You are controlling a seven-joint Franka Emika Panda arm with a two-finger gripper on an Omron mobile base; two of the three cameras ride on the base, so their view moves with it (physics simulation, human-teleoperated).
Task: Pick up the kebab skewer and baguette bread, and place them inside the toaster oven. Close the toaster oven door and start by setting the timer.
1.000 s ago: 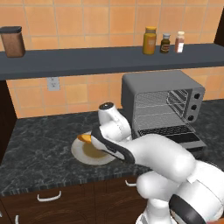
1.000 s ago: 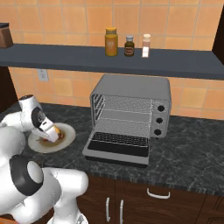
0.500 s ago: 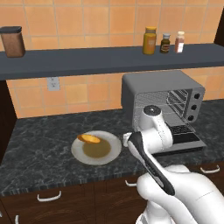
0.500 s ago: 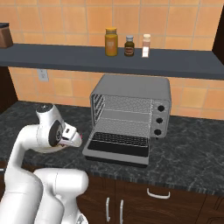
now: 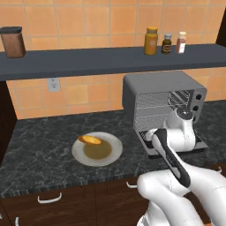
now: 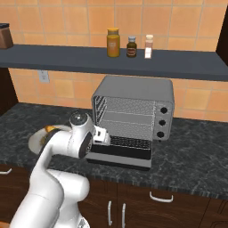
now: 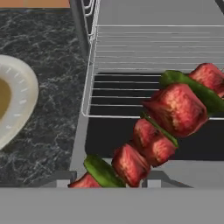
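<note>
**Pincer carries skewer to the oven mouth**

Pincer (image 7: 109, 186) grips the kebab skewer (image 7: 162, 127), held slantwise over the lowered toaster oven door (image 6: 119, 158), in front of the wire rack (image 7: 144, 65). The toaster oven (image 5: 163, 95) stands toward the right end of the dark marbled surface (image 5: 39, 150), against an orange tiled wall. On a white plate (image 5: 112, 154) to its left, the baguette bread (image 5: 90, 140) lies at the rim. Jars (image 6: 113, 42) stand on a shelf (image 6: 67, 58) above.
</note>
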